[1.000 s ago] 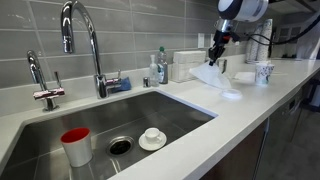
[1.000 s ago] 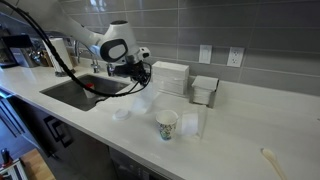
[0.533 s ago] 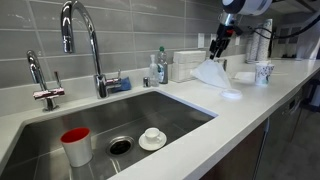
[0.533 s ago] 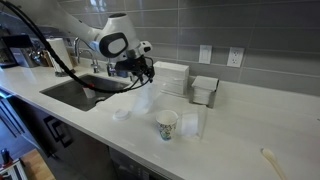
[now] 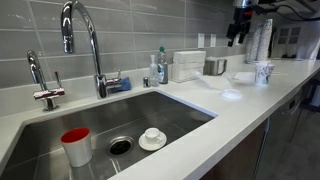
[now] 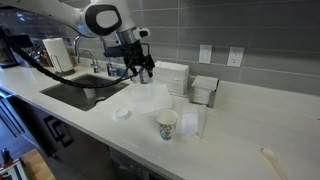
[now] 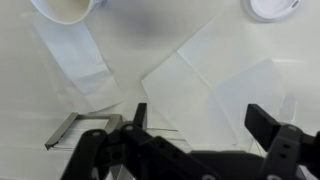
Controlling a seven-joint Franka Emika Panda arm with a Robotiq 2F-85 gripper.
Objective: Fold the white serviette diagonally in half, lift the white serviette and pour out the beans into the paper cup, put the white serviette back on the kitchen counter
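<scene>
Change: jaws, holding the serviette (image 7: 190,85) aloft half a second before, now stood wide and empty, raised above it | serviette was still settling onto the tabletop (image 6: 230,130) near the cup (image 6: 167,123) | put-back looked nearly done; beans not visible.

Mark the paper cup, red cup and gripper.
paper cup (image 6: 167,124): exterior view, on the printed side wall.
red cup (image 5: 76,148): exterior view, on the outer wall below the rim.
gripper (image 7: 199,112): wrist view, midway between the open fingertips.
</scene>
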